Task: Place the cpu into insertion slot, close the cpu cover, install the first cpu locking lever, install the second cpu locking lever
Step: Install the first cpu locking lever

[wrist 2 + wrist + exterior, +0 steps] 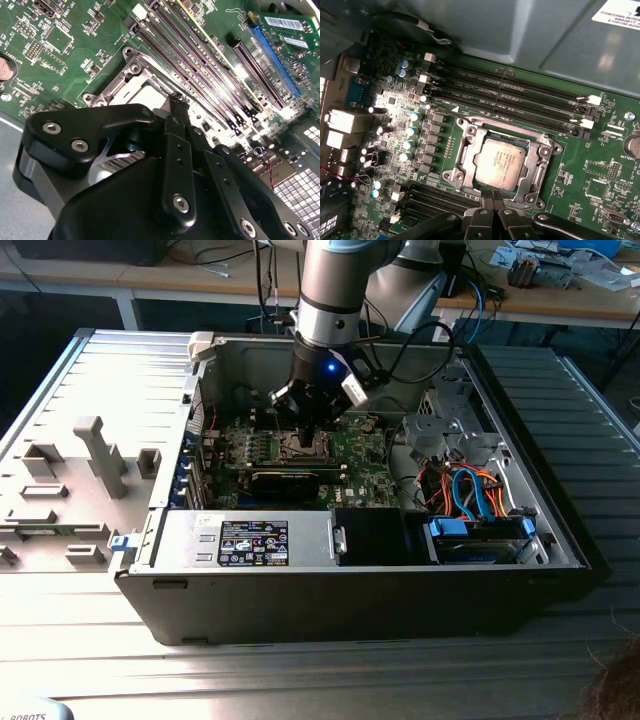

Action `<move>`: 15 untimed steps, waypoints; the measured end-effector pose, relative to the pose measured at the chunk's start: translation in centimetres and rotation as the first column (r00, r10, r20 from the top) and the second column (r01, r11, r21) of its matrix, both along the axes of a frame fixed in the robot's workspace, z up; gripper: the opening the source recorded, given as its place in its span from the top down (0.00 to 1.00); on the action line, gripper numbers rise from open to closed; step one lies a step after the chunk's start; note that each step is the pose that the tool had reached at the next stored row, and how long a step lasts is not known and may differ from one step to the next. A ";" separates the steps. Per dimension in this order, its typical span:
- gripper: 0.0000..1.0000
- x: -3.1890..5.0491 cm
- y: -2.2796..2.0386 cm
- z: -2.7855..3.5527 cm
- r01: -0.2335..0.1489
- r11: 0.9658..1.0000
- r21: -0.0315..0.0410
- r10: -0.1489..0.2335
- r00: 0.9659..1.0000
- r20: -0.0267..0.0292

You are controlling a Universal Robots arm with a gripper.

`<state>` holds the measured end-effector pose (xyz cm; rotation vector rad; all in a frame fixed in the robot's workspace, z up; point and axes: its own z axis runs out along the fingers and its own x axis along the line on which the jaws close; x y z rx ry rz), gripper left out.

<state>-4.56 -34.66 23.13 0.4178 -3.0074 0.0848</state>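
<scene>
Gripper of the single arm hung low inside the open computer case, fingers pressed together with nothing visible between them. In the first wrist view its tips sat at one edge of the insertion slot, likely placed there to work the socket's hardware. One cpu lay flat in that slot, silver face up, so we judged it seated. One cpu cover seemed to lie down around the chip; we could not tell the locking levers' state. Beside the socket we counted four long black memory slots. In the exterior view the socket sat toward the case's far side.
</scene>
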 end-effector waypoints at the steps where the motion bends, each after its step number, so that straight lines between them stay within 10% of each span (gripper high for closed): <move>1: 0.89 0.00 0.00 0.00 -0.003 1.000 0.000 0.003 1.000 0.000; 15: 0.89 0.00 0.00 0.00 -0.050 0.999 0.000 0.050 0.999 0.000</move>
